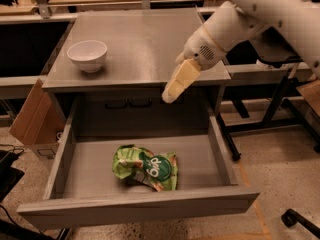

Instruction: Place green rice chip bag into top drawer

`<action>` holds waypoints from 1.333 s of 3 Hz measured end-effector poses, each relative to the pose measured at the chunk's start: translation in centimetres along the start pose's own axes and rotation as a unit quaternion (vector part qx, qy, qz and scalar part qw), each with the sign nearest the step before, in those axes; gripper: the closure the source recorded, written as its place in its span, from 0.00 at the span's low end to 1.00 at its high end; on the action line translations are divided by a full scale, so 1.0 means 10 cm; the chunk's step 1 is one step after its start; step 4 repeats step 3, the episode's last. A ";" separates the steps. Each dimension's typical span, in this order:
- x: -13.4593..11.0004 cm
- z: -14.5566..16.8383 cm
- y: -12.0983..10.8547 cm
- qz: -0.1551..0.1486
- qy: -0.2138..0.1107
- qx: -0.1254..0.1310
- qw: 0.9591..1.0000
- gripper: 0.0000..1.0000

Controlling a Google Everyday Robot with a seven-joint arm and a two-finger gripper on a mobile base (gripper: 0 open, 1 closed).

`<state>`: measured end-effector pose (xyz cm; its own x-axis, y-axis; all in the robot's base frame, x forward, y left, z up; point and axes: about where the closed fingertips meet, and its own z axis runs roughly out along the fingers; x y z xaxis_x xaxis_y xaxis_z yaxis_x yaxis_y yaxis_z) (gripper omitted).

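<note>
The green rice chip bag (pixel 145 167) lies crumpled on the bottom of the open top drawer (pixel 137 208), near its middle. My gripper (pixel 168 97) hangs above the drawer, level with the table's front edge, well clear of the bag and holding nothing. Its cream fingers (pixel 179 80) point down and to the left, and the white arm reaches in from the upper right.
A white bowl (pixel 87 55) stands on the grey table top (pixel 145 39) at the left. A cardboard box (pixel 32 119) leans beside the table's left side. Black frame legs (pixel 260 126) and a caster (pixel 290 219) stand at the right.
</note>
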<state>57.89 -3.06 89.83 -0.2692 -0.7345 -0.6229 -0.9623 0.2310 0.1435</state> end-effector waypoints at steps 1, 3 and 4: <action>0.07 -0.63 0.17 -0.027 0.012 0.007 1.000 0.00; 0.78 -1.41 0.80 -0.008 0.014 0.102 0.995 0.00; 0.78 -1.41 0.80 -0.008 0.014 0.102 0.995 0.00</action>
